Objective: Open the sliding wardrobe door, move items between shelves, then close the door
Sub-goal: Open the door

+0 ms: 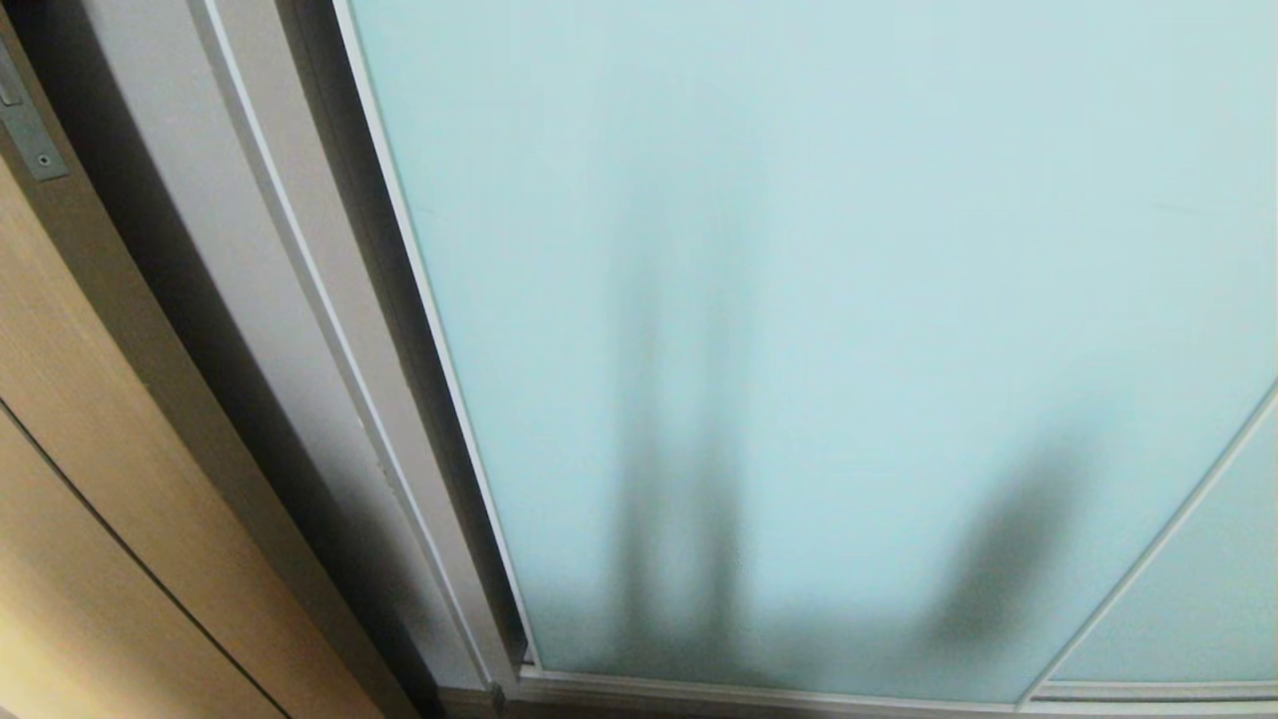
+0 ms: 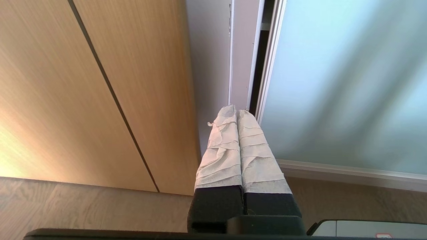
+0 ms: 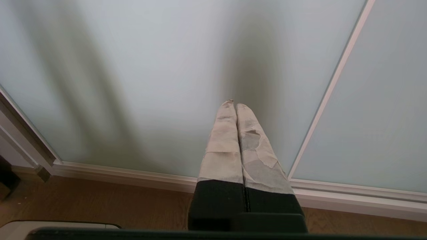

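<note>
The sliding wardrobe door (image 1: 819, 300) is a frosted pale blue-green glass panel in a thin silver-white frame, and it fills most of the head view. Its left frame edge (image 2: 268, 66) sits against the white wardrobe side post (image 2: 240, 60) with a thin dark gap between them. My left gripper (image 2: 237, 111) is shut and empty, its tape-wrapped tips pointing at that post, short of it. In front of the glass (image 3: 150, 66), my right gripper (image 3: 235, 105) is also shut and empty. Neither arm shows in the head view. The items and the shelves are hidden behind the door.
A tan wooden door (image 1: 90, 479) with a metal plate (image 1: 28, 130) stands left of the wardrobe. A second glass panel (image 1: 1198, 599) overlaps at the right behind a silver frame strip (image 3: 330, 90). Wood-grain floor (image 3: 100, 203) runs along the bottom track (image 3: 133, 175).
</note>
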You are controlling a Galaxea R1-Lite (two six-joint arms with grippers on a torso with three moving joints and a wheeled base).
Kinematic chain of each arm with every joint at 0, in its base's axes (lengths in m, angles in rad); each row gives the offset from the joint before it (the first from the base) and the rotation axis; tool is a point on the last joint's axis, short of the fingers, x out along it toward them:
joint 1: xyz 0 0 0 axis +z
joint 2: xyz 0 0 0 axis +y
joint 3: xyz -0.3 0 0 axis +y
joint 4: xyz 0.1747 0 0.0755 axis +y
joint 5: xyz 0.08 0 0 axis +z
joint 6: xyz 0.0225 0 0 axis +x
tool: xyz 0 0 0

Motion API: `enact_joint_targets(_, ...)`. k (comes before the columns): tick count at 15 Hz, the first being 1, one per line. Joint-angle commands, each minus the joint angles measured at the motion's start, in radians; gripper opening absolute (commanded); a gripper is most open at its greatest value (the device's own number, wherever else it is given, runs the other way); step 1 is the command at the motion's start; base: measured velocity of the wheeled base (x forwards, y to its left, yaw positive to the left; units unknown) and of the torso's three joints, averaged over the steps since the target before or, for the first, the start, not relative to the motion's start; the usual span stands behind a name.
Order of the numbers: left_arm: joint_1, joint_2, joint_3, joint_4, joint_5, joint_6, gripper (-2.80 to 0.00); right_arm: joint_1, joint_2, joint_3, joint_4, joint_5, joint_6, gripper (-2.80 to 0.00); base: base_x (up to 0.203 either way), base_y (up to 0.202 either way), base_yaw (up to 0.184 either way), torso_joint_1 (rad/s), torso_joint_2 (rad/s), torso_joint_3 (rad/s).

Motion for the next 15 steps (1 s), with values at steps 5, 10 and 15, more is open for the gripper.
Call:
enact_joint_targets(5, 0.0, 0.002, 0.0, 0.0, 0.0, 0.0, -2.8, 0.0, 0.0, 0.0, -0.001, 0.001, 0.0, -2.8, 0.0, 0.0, 0.0, 0.0, 0.0, 0.0)
enact_joint_targets(10, 0.0, 0.002, 0.0, 0.0, 0.002, 0.001, -2.8, 0.0, 0.0, 0.0, -0.001, 0.001, 0.0, -2.8, 0.0, 0.0, 0.0, 0.0, 0.0, 0.0)
enact_joint_targets(15, 0.0, 0.002, 0.001, -0.001, 0.002, 0.0, -2.8, 0.0, 0.0, 0.0, -0.001, 0.001, 0.0, -2.8, 0.0, 0.0, 0.0, 0.0, 0.0, 0.0)
